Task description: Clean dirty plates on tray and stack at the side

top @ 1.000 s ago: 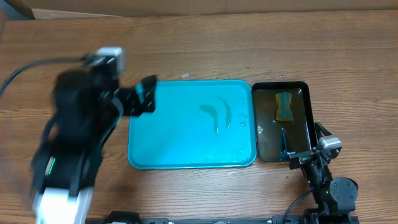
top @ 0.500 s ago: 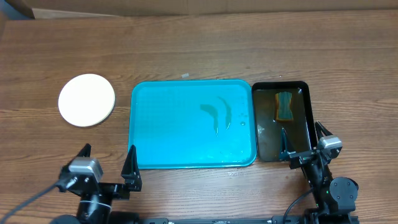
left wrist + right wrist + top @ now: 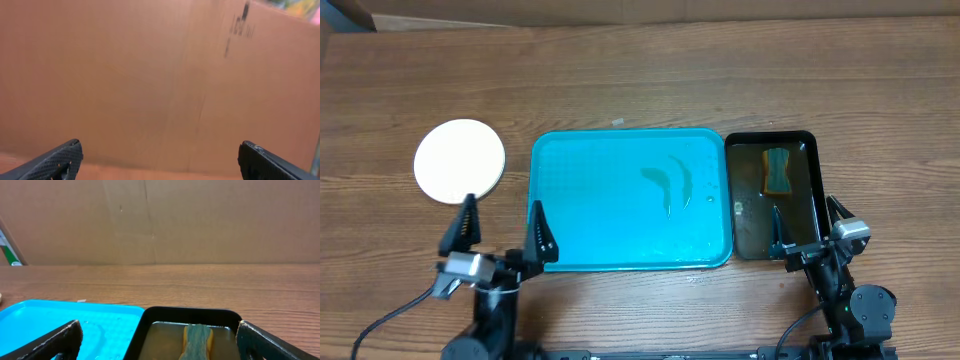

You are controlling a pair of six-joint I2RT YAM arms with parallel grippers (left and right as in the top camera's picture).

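Plate (image 3: 460, 160): white, on table (image 3: 640, 80), left of tray (image 3: 600, 220)
Left gripper (image 3: 502, 215): fingers spread, empty
Right gripper (image 3: 807, 222): fingers spread, empty, by black tray (image 3: 810, 140)

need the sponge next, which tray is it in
The small black tray, right of the big blue tray; the sponge lies at its far end.

A large turquoise-blue rectangular plastic tray (image 3: 590, 225) with rounded corners and a raised rim lies flat, its long side running left to right. Its wet floor shows a few dark curved streaks right of centre. A round white shallow plate (image 3: 460, 160) lies flat to its left, apart from it (whether others sit beneath cannot be told).
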